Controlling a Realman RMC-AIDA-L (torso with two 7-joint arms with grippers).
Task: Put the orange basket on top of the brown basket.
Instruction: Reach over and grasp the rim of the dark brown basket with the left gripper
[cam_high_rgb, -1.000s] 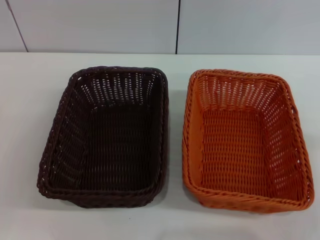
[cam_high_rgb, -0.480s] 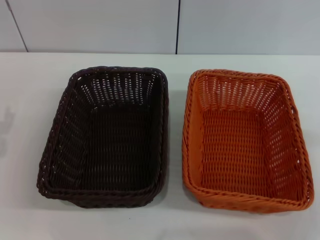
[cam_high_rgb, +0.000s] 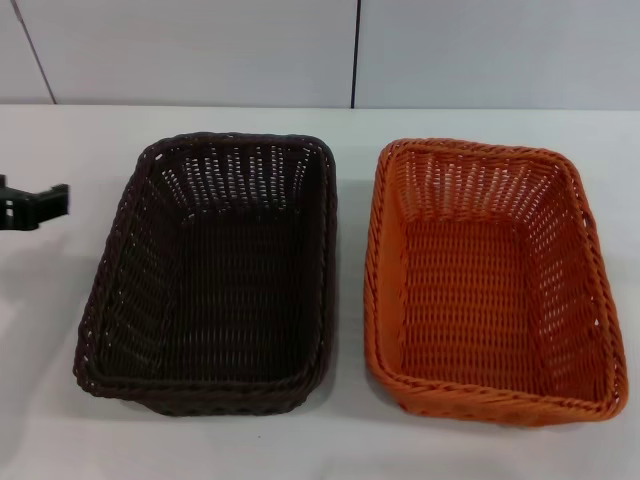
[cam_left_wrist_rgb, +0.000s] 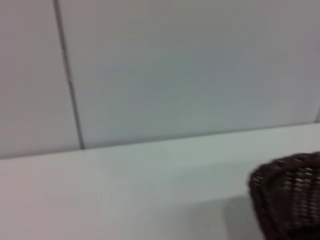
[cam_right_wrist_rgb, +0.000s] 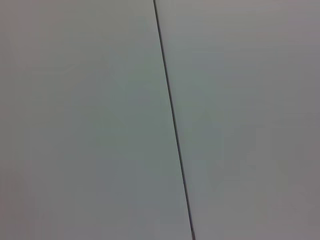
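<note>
Two baskets sit side by side on the white tabletop (cam_high_rgb: 60, 420), both upright and open side up. The brown basket (cam_high_rgb: 215, 275) is on the robot's left, the orange basket (cam_high_rgb: 490, 280) on the right; their long sides run near each other with a narrow strip of tabletop between, not touching. Neither is stacked on the other.

Left hand (cam_high_rgb: 30, 205): only a dark part shows at the left edge of the head view, over the tabletop, beside the brown basket and apart from it. Cannot tell how far it is open; it has hold of nothing visible. The left wrist view catches one corner of the brown basket (cam_left_wrist_rgb: 290, 200), tabletop and wall (cam_left_wrist_rgb: 175, 70).

Right hand: not seen in any view; the right wrist view shows only pale panels with a dark seam (cam_right_wrist_rgb: 172, 120).
</note>
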